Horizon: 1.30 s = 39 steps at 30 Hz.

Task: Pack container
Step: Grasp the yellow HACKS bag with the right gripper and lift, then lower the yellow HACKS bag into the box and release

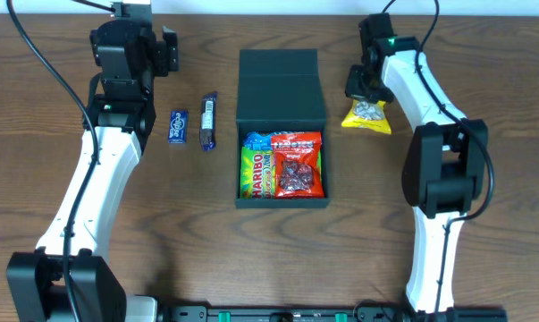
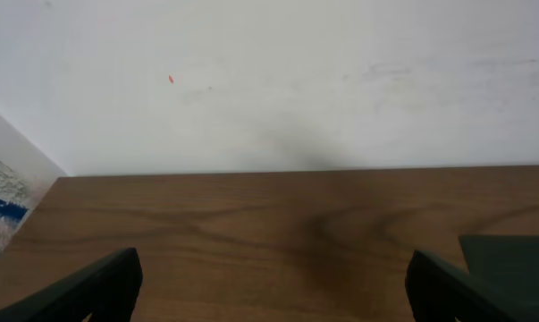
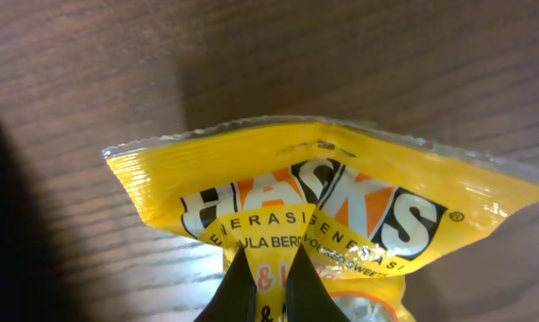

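Container (image 1: 282, 76) lies open; right end effector (image 3: 267, 270) pinches yellow Hacks packet (image 3: 323, 206).

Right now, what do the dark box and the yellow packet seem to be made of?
The container looks like cardboard, matte: flat dull teal panels, a fold crease at the lid. The yellow packet looks like glossy plastic film: shiny wrinkles and a crimped, clear sealed edge.

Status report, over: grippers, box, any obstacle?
Left gripper open, empty. Right gripper shut on yellow packet. Box open, Haribo bag and red bag inside. Nothing blocking it.
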Tool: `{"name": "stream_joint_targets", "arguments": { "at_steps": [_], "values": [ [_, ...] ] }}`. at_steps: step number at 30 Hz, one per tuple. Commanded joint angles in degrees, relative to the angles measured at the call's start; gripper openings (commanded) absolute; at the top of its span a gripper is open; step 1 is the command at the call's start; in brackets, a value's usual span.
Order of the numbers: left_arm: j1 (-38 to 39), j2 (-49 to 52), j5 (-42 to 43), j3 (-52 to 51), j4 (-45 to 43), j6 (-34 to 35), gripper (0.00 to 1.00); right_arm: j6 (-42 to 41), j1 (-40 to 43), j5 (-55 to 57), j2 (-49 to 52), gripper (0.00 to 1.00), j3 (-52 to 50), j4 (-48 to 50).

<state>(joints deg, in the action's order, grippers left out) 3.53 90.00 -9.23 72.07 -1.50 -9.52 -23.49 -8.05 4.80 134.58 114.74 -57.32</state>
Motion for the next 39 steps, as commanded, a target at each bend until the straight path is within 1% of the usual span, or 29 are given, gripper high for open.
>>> {"name": "stream_joint_targets", "arguments": {
  "at_steps": [1, 5, 9, 13, 23, 27, 32, 39],
  "values": [
    [-0.26, -0.87, -0.44, 1.51, -0.44, -2.75, 0.95, 0.0, -0.2, -0.33, -0.55, 0.01, 6.78, -3.76],
    [-1.07, -0.87, -0.42, 1.51, -0.76, -3.58, 0.95, 0.0, -1.86, -0.35, -3.3, 0.02, 12.57, -9.86],
    [-2.67, -0.9, -0.39, 1.51, -0.76, -3.58, 0.95, -0.02, -4.7, -0.35, -7.02, 0.02, 13.77, -12.72],
    [-5.14, -0.87, -0.35, 1.51, -0.98, -3.56, 0.95, -0.24, -10.08, -0.39, -10.38, 0.01, 13.77, -14.49],
    [-7.06, -0.9, -0.28, 1.51, -0.96, -3.56, 0.95, -6.95, -24.26, -1.64, -10.73, 0.02, 13.7, -17.2],
    [-7.06, -0.87, -0.28, 1.51, -1.01, -3.56, 0.95, -8.79, -27.98, -1.57, -10.73, 0.02, 12.57, -17.22],
    [-7.06, -0.9, -0.28, 1.51, -2.73, -3.56, 0.95, -14.05, -31.28, -1.66, -10.73, 0.01, 8.11, -16.96],
    [-7.06, -0.9, -0.17, 1.51, -3.87, -3.56, 0.95, -15.56, -33.97, -2.08, -10.73, 0.02, 3.17, -14.69]
  ]
}}
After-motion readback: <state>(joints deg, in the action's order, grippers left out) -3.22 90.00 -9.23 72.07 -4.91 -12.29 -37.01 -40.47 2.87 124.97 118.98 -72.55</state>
